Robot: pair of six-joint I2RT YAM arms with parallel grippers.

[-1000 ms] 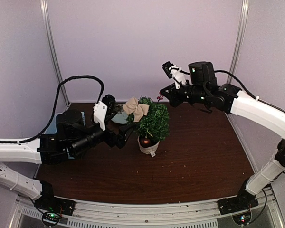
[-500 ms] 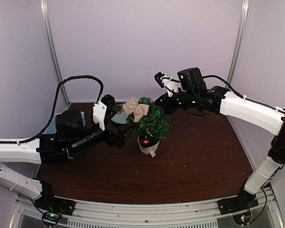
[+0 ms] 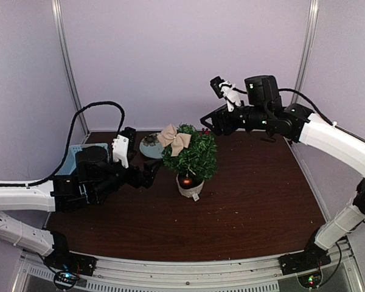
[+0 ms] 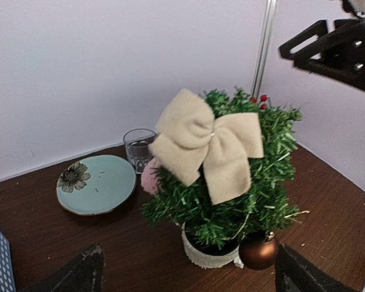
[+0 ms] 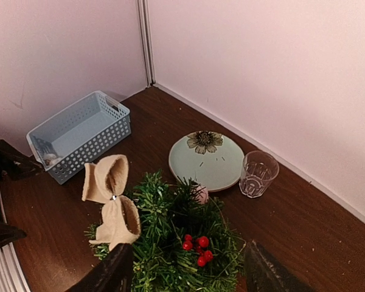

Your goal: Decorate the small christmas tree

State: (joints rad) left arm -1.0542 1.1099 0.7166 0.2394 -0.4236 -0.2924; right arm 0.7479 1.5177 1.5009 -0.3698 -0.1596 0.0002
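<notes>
Dark wood table (image 3: 261, 201): small christmas tree (image 3: 191, 155) in off-white pot, centre. Left gripper (image 3: 151, 173) just left of the tree, jaws wide, empty. Right gripper (image 3: 207, 121) over its far-right top, jaws parted, empty. Blue basket (image 5: 79, 134) far left. Floral plate (image 5: 208, 159) behind the tree, glass cup (image 5: 258, 173) beside the plate. On the tree: beige bow (image 4: 207, 143), brown bauble (image 4: 257, 250), red berries (image 5: 196, 246).
</notes>
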